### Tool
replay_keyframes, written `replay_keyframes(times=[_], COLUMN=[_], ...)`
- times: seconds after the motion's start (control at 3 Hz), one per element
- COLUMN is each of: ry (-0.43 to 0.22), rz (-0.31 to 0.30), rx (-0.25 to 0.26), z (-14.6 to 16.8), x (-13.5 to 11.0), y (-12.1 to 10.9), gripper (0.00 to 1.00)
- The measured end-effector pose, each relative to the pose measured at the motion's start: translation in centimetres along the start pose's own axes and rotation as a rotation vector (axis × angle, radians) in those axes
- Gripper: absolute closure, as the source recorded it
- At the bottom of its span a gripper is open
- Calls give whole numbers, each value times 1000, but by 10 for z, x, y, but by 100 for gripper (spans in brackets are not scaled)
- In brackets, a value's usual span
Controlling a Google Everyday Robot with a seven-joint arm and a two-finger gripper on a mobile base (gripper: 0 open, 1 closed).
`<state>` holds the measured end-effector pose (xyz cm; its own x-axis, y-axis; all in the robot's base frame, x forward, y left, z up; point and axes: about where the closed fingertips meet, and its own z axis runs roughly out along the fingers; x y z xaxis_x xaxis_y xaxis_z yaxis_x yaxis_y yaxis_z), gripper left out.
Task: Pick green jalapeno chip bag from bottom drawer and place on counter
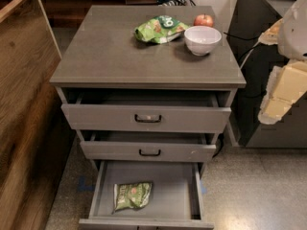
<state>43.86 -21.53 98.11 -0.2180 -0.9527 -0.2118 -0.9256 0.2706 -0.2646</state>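
The green jalapeno chip bag (132,196) is a small crinkled olive-green foil bag. It lies flat in the front left part of the bottom drawer (177,195), which is pulled wide open. The counter (110,51) is the cabinet's flat grey top. My gripper (278,102), a cream-coloured block on the arm, hangs at the right edge of the view. It is to the right of the cabinet, higher than the counter, and far above and to the right of the bag. It holds nothing that I can see.
On the counter's back right stand a bright light-green bag (158,28), a red apple (204,19) and a white bowl (202,39). The top drawer (146,117) and middle drawer (148,151) are partly open. A brown wooden panel (24,104) stands left, dark furniture right.
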Motion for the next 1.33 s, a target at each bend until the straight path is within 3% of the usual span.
replay_keyframes(times=[0.33, 0.67, 1.0, 1.33], ry=[-8, -26, -62, -90], rz=[-8, -95, -241, -392], rx=[2, 5, -45, -135], z=[-1, 6, 39, 89], x=[-1, -13, -36, -57], y=[0, 8, 25, 47], gripper=[0, 0, 0, 0])
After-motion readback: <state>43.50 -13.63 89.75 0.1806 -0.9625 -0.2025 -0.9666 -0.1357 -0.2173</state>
